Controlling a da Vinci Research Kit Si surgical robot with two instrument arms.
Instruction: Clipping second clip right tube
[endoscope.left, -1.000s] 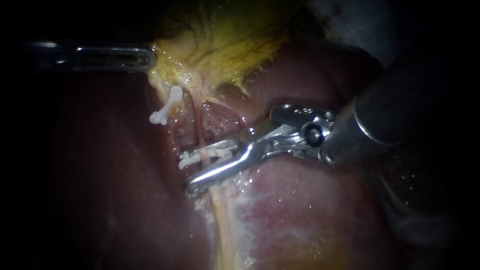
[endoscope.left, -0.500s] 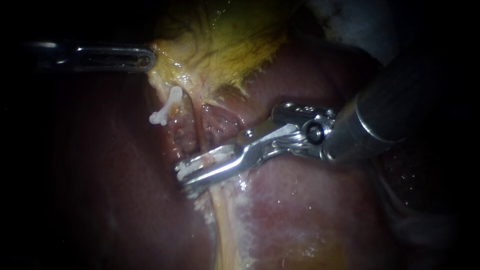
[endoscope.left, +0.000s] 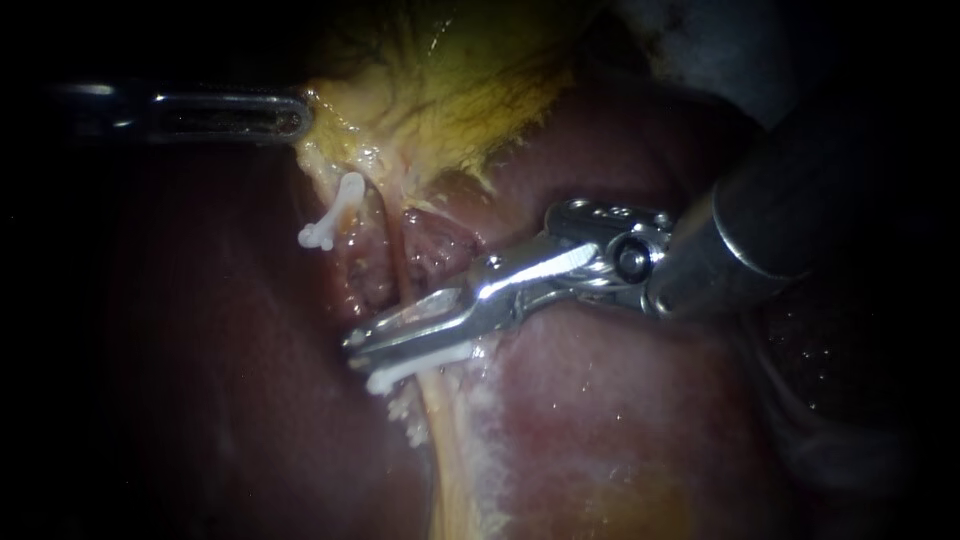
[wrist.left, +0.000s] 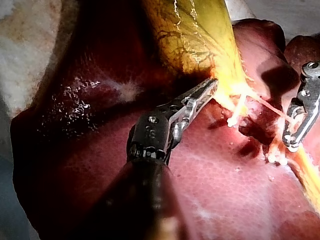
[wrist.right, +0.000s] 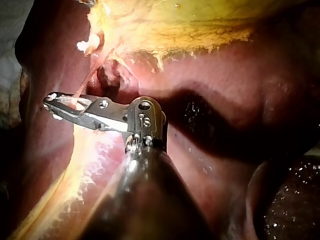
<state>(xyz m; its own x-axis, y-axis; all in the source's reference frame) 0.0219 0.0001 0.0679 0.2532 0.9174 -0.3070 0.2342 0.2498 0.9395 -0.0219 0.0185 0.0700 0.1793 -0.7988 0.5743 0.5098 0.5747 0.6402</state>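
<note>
On your right instrument (endoscope.left: 358, 348) the jaws pinch a white clip (endoscope.left: 420, 362) across the tube (endoscope.left: 400, 275), below the upper clip (endoscope.left: 335, 212). Your left instrument (endoscope.left: 295, 118) has its jaws clamped on the gallbladder (endoscope.left: 450, 90). Closure looks nearly complete; release is left.

The left instrument (wrist.left: 212, 86) clamps its jaws on the narrow end of the gallbladder (wrist.left: 195, 35), over the liver (wrist.left: 215, 180). Beside it, the right instrument (wrist.left: 292, 142) has its jaws closed on a white clip (wrist.left: 276, 159) around a thin tube (wrist.left: 270, 106).
</note>
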